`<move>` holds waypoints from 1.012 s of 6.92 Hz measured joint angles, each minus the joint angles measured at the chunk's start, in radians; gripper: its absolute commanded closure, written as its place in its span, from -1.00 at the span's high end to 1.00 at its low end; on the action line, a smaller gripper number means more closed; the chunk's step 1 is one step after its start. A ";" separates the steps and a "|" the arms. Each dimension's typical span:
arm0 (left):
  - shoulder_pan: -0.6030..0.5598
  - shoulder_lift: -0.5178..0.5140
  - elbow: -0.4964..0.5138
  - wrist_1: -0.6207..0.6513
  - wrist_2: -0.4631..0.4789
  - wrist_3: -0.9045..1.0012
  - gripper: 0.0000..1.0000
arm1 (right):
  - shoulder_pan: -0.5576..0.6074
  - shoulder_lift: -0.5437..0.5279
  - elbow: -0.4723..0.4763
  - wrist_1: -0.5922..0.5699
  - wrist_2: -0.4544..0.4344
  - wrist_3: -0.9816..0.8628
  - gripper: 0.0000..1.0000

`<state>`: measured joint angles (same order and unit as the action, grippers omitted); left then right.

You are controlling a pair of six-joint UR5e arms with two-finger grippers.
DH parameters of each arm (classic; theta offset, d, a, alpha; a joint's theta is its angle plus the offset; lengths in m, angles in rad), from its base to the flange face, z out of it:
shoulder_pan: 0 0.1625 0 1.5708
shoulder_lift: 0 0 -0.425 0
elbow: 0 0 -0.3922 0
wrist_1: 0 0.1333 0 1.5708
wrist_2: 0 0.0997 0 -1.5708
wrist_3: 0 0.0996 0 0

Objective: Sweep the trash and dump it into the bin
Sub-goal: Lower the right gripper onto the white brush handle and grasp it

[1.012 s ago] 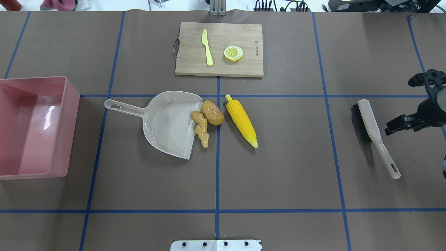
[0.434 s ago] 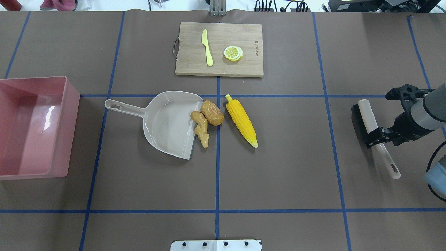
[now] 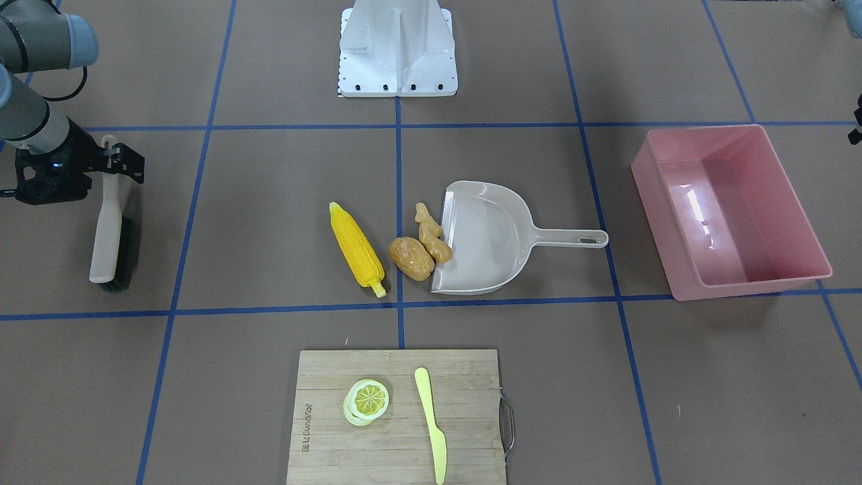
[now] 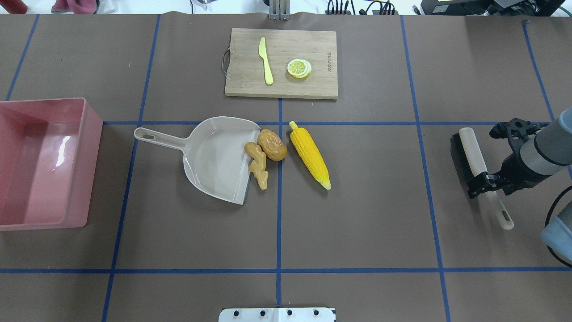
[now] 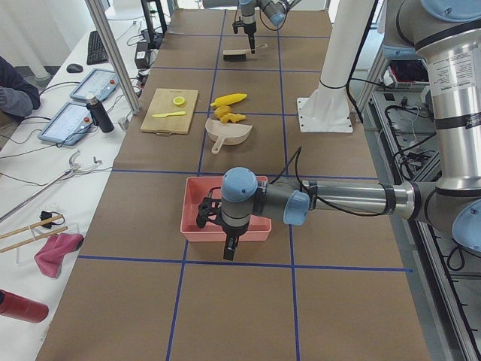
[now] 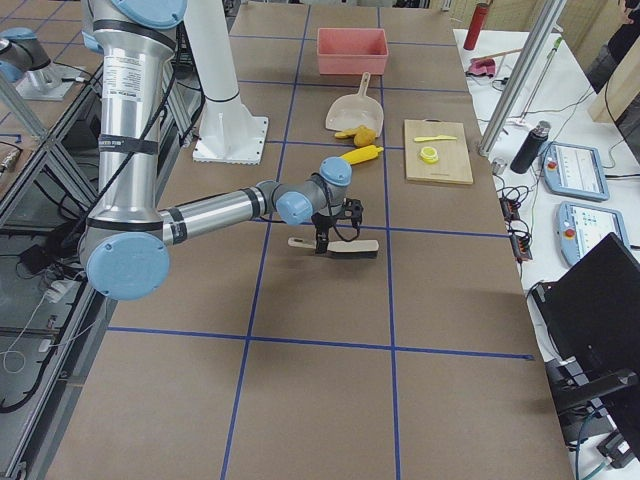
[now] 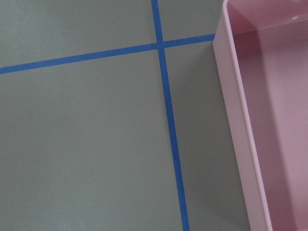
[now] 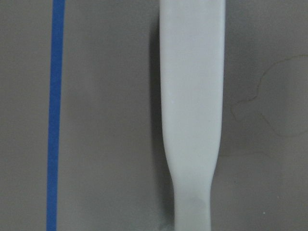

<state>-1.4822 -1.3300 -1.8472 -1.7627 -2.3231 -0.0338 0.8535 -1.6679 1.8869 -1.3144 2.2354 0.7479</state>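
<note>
Exterior front-facing view: a beige dustpan (image 3: 491, 236) lies flat on the bench (image 3: 269, 202) and serves as the reference. The trash lies at its open mouth. The ginger root (image 3: 431, 236) touches the lip, the potato (image 3: 411, 259) rests against the ginger root, and the corn cob (image 3: 357, 249) lies just beyond the potato, farther from the dustpan. The bin (image 3: 658, 225), a pink tub, stands upright past the dustpan's handle end, well apart from it. Well beyond the corn cob, on the mouth side, lies a brush (image 3: 108, 229). The right gripper (image 3: 114, 166) stands over its handle with the fingers spread to either side, gripping nothing. A cutting board (image 3: 465, 404) with a lemon slice (image 3: 369, 399) and a knife (image 3: 431, 417) lies off the dustpan's side away from the robot's base. Overhead exterior view: the same layout appears, and one dark finger shows beside the brush handle on the side toward the dustpan. Exterior left view: the left gripper (image 5: 229, 252) hangs above the bench beside the bin, on the side away from the dustpan; how far its fingers are parted cannot be told. Exterior right view: the near arm reaches down to the brush, with the corn cob, dustpan and bin beyond. Left wrist-mounted view: the bin's rim and wall stand beside crossing blue tape lines. Right wrist-mounted view: the pale brush handle runs lengthwise through the centre.
</note>
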 measured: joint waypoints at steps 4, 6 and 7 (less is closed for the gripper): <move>0.095 -0.037 -0.065 -0.068 -0.064 0.001 0.99 | -0.003 -0.014 -0.003 0.001 0.007 0.043 -0.78; 0.260 -0.125 -0.100 -0.090 -0.021 -0.001 0.99 | -0.002 -0.021 -0.003 0.003 0.008 0.043 -1.00; 0.348 -0.193 -0.116 -0.091 -0.004 0.001 0.98 | -0.002 -0.027 -0.001 0.005 0.008 0.041 -1.00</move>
<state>-1.1342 -1.5235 -1.9635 -1.8536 -2.3272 -0.0326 0.8513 -1.6945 1.8861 -1.3095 2.2434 0.7884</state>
